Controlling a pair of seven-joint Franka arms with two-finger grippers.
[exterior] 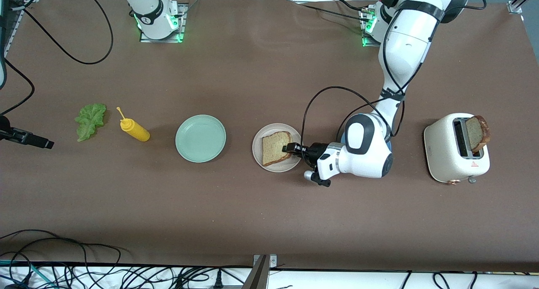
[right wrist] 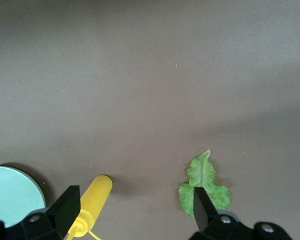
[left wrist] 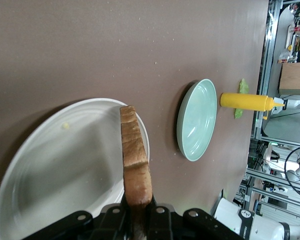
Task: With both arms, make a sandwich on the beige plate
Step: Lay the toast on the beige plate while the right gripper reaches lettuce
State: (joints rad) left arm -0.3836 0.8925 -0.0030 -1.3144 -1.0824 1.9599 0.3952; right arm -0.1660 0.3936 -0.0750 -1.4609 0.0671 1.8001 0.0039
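Front view shows your left gripper (exterior: 291, 148) pinching the bread slice (exterior: 276, 148) by its 3 o'clock edge, laying it onto the beige plate (exterior: 257, 151); right gripper (right wrist: 132, 210) waits wide open above the lettuce (exterior: 90, 120).

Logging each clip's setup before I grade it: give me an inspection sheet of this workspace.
Surface: brown table, bare between items.
Job's things: bread slice over the beige plate, gripped at one edge; second slice standing in the white toaster; lettuce leaf flat toward the right arm's end.
Clutter: yellow mustard bottle standing upright beside the lettuce; mint green plate with nothing on it.
Grippers: left gripper shut on the bread slice; right gripper open, over the mustard bottle and lettuce.
Cables: black loops along the table's near edge.
Surroundings: metal framing at the near edge.
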